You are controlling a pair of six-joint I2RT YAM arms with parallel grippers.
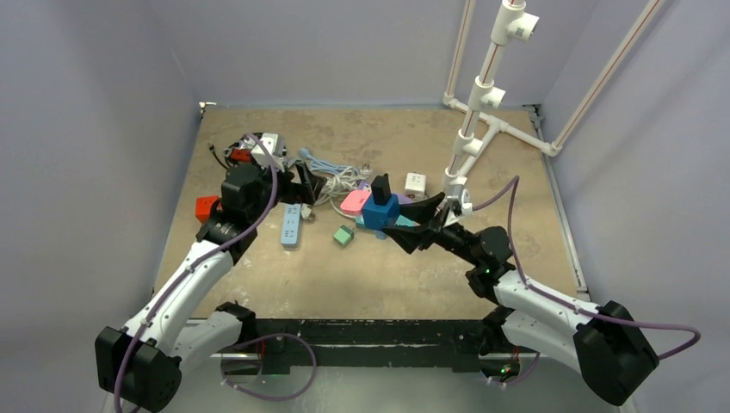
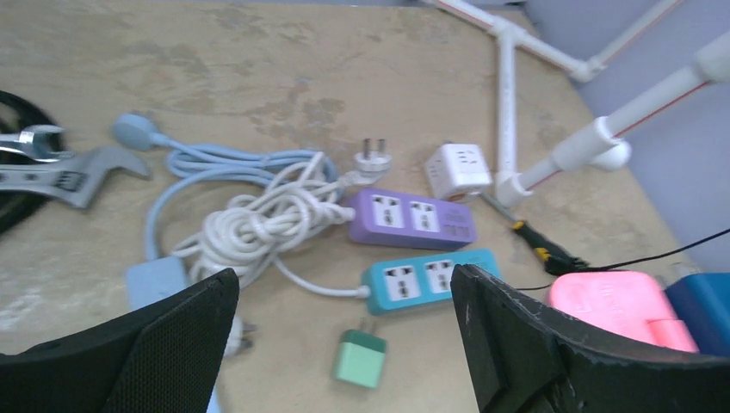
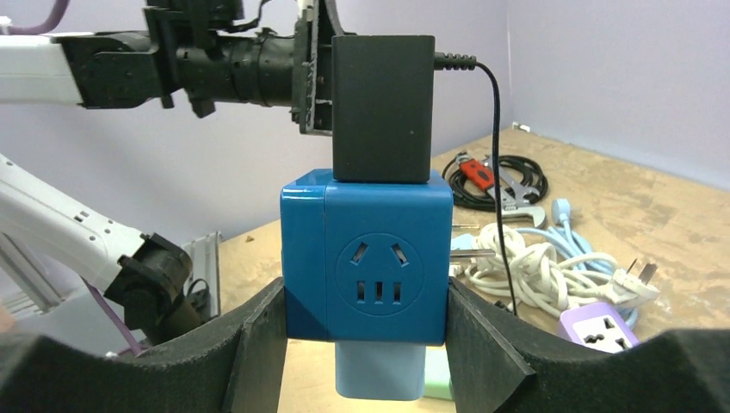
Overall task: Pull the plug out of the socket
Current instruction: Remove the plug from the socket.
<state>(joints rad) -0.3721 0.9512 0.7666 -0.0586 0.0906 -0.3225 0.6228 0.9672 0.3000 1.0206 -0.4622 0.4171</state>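
A blue cube socket (image 3: pixel 366 258) is clamped between my right gripper's (image 3: pixel 361 297) fingers and held above the table. A black plug adapter (image 3: pixel 381 107) with a thin black cable sits in the cube's top face. A light blue plug (image 3: pixel 379 370) sticks out of its underside. In the top view the cube (image 1: pixel 380 214) and the black plug (image 1: pixel 381 187) are at mid-table, with my right gripper (image 1: pixel 401 222) on their right. My left gripper (image 1: pixel 306 184) is open and empty, left of the cube and apart from it. In the left wrist view my left gripper (image 2: pixel 344 284) has its jaws wide apart, and the cube (image 2: pixel 702 301) shows at the right edge.
Below the left gripper lie a purple power strip (image 2: pixel 413 215), a teal power strip (image 2: pixel 430 280), a green adapter (image 2: pixel 359 358), a coiled white cord (image 2: pixel 267 219) and a pink block (image 2: pixel 615 305). A white cube socket (image 2: pixel 459 169) and a wrench (image 2: pixel 60 168) lie farther off. A PVC frame (image 1: pixel 482 112) stands back right.
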